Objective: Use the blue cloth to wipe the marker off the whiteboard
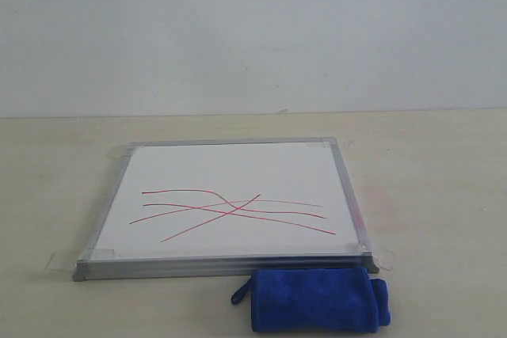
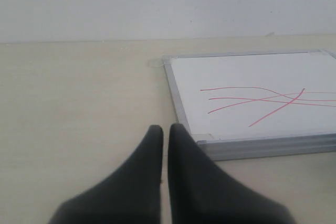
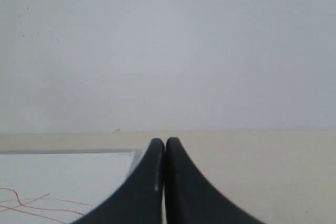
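The whiteboard [image 1: 230,172] lies flat on the table, silver-framed, with clear tape tabs at its corners. Red marker lines [image 1: 234,210] cross one another over its near half. The blue cloth [image 1: 317,300], a rolled fluffy bundle, rests on the table just in front of the board's near right corner. Neither gripper shows in the exterior view. My left gripper [image 2: 166,129] is shut and empty, held above the table, with the marker lines [image 2: 268,99] in sight. My right gripper [image 3: 165,142] is shut and empty, held high above the table; a bit of marker [image 3: 26,203] shows.
A beige table [image 1: 444,180] carries everything and meets a plain white wall [image 1: 253,29] behind. A faint pink smudge [image 1: 380,203] marks the table to the right of the board.
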